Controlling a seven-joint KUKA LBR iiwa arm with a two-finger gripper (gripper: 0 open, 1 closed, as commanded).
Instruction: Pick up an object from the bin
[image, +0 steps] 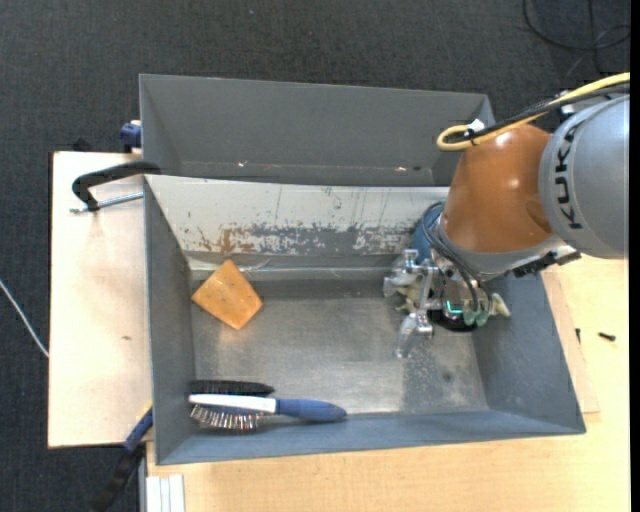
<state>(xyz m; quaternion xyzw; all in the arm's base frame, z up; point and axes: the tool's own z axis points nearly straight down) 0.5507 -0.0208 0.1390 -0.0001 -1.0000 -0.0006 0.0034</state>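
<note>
Camera view: nearest, along the front wall of the grey metal bin (360, 428), lies a brush (262, 408) flat on the floor. Its blue handle points right and its head, banded black and white, lies toward the left front corner. Farther in and on the right side of the bin, the gripper (412, 335) hangs low over a bare, scuffed part of the floor, close to the right wall. Whether it is spread or pressed together cannot be told, and nothing can be made out in its grasp. It is well apart from the brush, which lies to its left and nearer the front. Above the gripper sits the arm's orange cover (495, 190), and past it the grey arm (600, 170) reaches in over the right rim, with a yellow cable (470, 132) looped at the top of the cover. Farther back on the left, an orange wedge-shaped block (228, 294) like a piece of sponge rests at the foot of the back wall, well apart from both the gripper and the brush. Behind it the back wall rises, marked with rusty scratches.
</note>
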